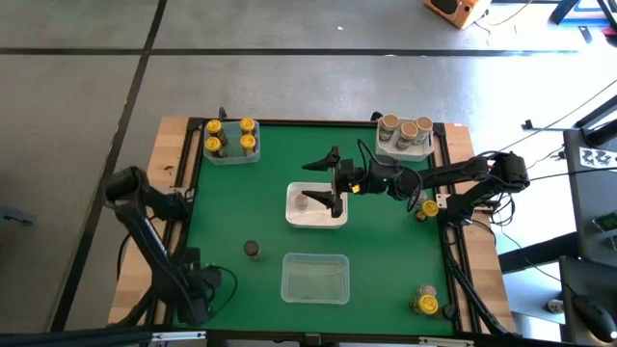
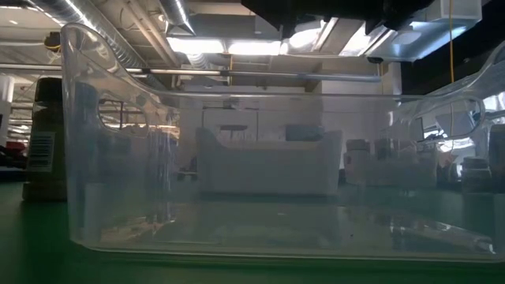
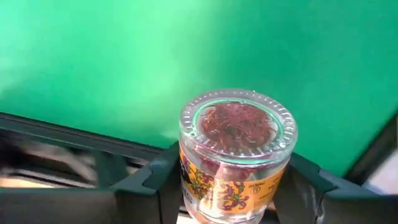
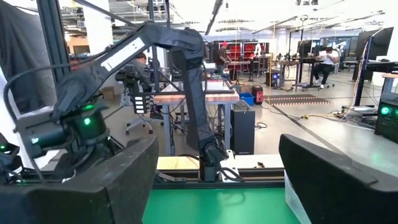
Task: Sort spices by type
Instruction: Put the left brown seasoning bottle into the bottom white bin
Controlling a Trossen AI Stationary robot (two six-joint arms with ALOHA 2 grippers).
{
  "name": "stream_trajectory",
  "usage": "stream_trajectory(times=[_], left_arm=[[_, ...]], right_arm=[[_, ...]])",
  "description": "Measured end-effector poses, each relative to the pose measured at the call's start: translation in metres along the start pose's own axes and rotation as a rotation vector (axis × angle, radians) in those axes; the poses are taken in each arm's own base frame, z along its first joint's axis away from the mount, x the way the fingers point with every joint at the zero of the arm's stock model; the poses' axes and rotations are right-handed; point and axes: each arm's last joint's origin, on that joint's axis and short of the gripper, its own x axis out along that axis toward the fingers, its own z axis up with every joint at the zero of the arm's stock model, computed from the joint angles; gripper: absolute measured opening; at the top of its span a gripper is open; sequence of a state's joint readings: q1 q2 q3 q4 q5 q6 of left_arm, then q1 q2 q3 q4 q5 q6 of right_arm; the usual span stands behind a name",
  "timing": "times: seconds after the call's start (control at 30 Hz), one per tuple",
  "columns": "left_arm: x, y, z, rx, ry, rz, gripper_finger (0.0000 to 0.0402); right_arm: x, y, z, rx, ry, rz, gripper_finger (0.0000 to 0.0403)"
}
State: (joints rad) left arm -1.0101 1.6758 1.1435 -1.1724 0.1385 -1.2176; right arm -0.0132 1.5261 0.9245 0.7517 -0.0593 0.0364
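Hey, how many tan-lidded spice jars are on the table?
3, all in the bin at the high view's top right: left jar, middle jar, right jar. Others may be hidden.

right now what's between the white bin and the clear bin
Nothing: the high view shows only bare green mat between the white bin and the clear bin.
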Motion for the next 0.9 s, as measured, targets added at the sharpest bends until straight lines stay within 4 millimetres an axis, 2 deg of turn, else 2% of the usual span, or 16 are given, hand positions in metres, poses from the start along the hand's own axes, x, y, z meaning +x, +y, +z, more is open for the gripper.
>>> stream_trajectory(times=[0.17,0.27,0.37,0.63,0.73,0.9], left_arm=[[-0.018,0.021,0.013,-0.035,-0.13,0.03,0.0183],[-0.017,0.029,0.026,-0.044,-0.16,0.048,0.0183],[-0.008,0.042,0.037,-0.06,-0.13,0.087,0.0186],[0.033,0.077,0.066,-0.058,-0.084,0.102,0.0187],[0.044,0.084,0.073,-0.037,-0.073,0.055,0.0189],[0.048,0.085,0.078,-0.025,-0.098,0.017,0.0191]], right_arm=[[0.0,0.0,0.0,0.0,0.0,0.0,0.0333],[0.0,0.0,0.0,0.0,0.001,0.0,0.0333],[0.0,0.0,0.0,0.0,0.001,0.0,0.0333],[0.0,0.0,-0.001,-0.001,0.005,0.0,0.0333],[0.0,0.0,-0.001,-0.013,0.007,-0.004,0.0333],[0.0,-0.001,-0.002,-0.018,0.017,-0.027,0.0333]])
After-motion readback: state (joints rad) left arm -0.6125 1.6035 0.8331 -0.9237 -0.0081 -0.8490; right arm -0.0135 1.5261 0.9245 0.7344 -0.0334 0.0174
